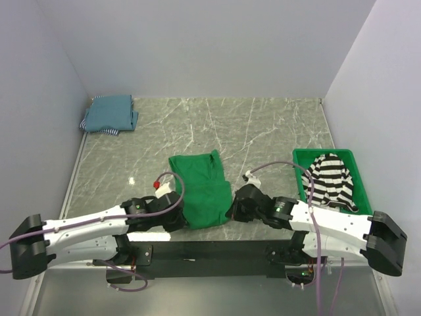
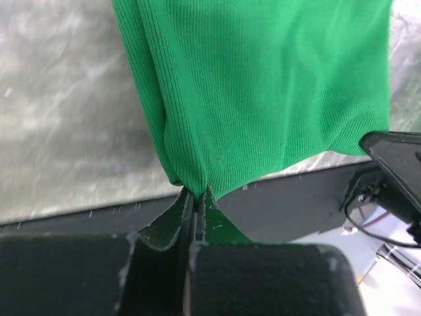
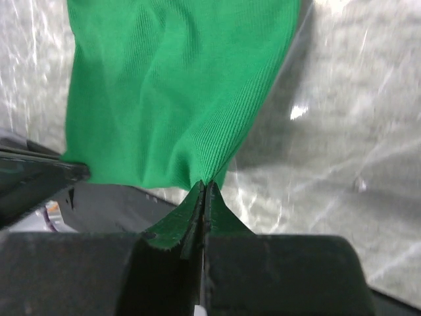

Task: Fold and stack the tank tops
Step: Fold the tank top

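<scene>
The plain green tank top (image 1: 200, 187) lies in the middle of the table, its near edge at the table's front. My left gripper (image 1: 176, 217) is shut on its near left corner; the wrist view shows the fabric (image 2: 263, 85) pinched at the fingertips (image 2: 196, 193). My right gripper (image 1: 231, 209) is shut on its near right corner, fabric (image 3: 177, 85) pinched at the tips (image 3: 204, 185). The black-and-white striped tank top (image 1: 331, 179) lies crumpled in the green tray (image 1: 299, 158) at the right. Folded teal-blue tops (image 1: 110, 113) sit stacked at the far left corner.
Grey walls close the table on three sides. The dark front rail (image 1: 210, 249) runs under both arms. A white block with a red knob (image 1: 161, 186) sits by the left wrist.
</scene>
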Robot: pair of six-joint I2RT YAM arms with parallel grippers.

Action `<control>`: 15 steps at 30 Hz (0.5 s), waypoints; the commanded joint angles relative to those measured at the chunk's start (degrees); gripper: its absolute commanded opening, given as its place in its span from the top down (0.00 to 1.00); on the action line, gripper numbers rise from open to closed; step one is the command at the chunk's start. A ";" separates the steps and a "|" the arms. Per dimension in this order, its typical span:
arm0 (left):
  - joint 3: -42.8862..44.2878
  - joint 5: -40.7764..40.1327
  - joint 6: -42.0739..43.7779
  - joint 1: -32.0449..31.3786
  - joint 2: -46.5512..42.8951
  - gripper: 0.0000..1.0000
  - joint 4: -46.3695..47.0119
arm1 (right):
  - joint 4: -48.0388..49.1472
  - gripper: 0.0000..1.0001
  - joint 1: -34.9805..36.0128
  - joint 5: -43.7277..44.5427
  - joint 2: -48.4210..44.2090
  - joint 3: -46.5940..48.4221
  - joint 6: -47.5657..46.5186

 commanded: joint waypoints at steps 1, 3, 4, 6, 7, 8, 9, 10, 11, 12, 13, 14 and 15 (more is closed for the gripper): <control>1.94 -3.13 -6.45 -1.99 -3.66 1.00 -7.90 | -5.53 1.00 1.93 3.56 -3.12 3.25 2.22; 3.35 -4.79 -6.98 -1.91 -4.37 1.00 -9.48 | -7.19 1.00 1.93 4.52 -3.65 4.57 1.70; 4.23 -5.15 -6.90 -1.91 -4.46 0.99 -10.71 | -7.73 1.00 1.93 4.79 -3.92 6.23 1.43; 7.39 -7.94 -6.81 -1.91 -4.64 0.99 -12.21 | -9.39 1.00 1.76 6.19 -3.75 8.44 0.47; 9.83 -8.92 -6.63 -1.73 -4.38 0.99 -13.78 | -10.10 1.00 1.32 6.81 -3.14 11.14 -0.93; 11.08 -10.06 -6.37 -1.56 -4.20 1.00 -14.67 | -10.80 1.00 0.79 7.16 -2.69 12.56 -1.90; 12.48 -11.29 -5.84 -0.42 -3.94 0.99 -15.03 | -10.81 1.00 -0.17 6.56 -2.08 13.80 -3.56; 13.63 -11.74 -4.80 0.46 -3.76 0.99 -15.03 | -10.46 1.00 -0.96 5.94 -0.77 15.98 -4.62; 15.55 -12.00 -2.17 1.77 -3.24 0.99 -14.51 | -9.58 1.00 -3.14 5.24 0.11 17.14 -5.76; 16.27 -11.92 -0.58 5.18 -2.80 0.99 -13.72 | -8.88 1.00 -4.38 3.49 1.08 18.19 -7.95; 17.32 -9.92 1.52 7.65 -1.84 0.99 -12.32 | -8.44 1.00 -5.70 2.43 3.44 20.47 -9.19; 17.77 -8.77 5.81 10.11 -1.04 0.99 -9.61 | -7.48 1.00 -7.37 1.55 4.77 21.71 -10.33; 18.29 -7.80 7.76 14.92 -0.25 0.99 -8.10 | -6.60 1.00 -10.26 0.58 7.39 22.76 -12.61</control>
